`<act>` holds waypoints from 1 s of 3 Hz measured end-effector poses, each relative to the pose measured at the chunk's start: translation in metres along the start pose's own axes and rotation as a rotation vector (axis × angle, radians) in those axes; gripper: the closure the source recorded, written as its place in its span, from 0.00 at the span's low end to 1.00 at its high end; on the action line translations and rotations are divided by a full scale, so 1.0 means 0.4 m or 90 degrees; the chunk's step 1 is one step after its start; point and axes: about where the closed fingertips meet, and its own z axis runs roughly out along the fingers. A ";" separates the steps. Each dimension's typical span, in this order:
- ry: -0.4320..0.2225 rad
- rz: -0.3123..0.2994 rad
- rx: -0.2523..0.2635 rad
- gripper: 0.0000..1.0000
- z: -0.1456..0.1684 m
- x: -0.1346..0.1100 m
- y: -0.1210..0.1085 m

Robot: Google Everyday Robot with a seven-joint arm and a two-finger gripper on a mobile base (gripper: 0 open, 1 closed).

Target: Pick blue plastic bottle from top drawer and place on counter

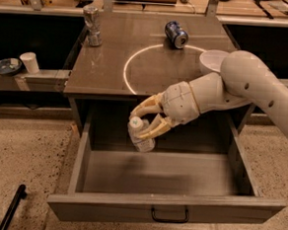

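The top drawer (103, 209) stands pulled out in front of the cabinet, below the front edge of the surface (108, 65). The pincer (138, 123) hangs over the drawer's back left part, just under that edge, clamped around the bottle (143, 142), which tilts and is clear of the drawer floor. On the surface, 1 can (93, 25) stands at the back left corner, another can (176, 34) lies at the back, right of the middle, and a bowl (212, 60) sits at the right edge. Left of the cabinet, a lower shelf (43, 75) carries a cup (30, 62) with a dish (6, 66) to its left.
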 end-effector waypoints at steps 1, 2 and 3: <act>-0.019 0.024 -0.016 1.00 0.031 0.019 0.012; -0.061 0.039 -0.009 1.00 0.058 -0.055 -0.051; -0.077 0.031 -0.005 1.00 0.062 -0.166 -0.133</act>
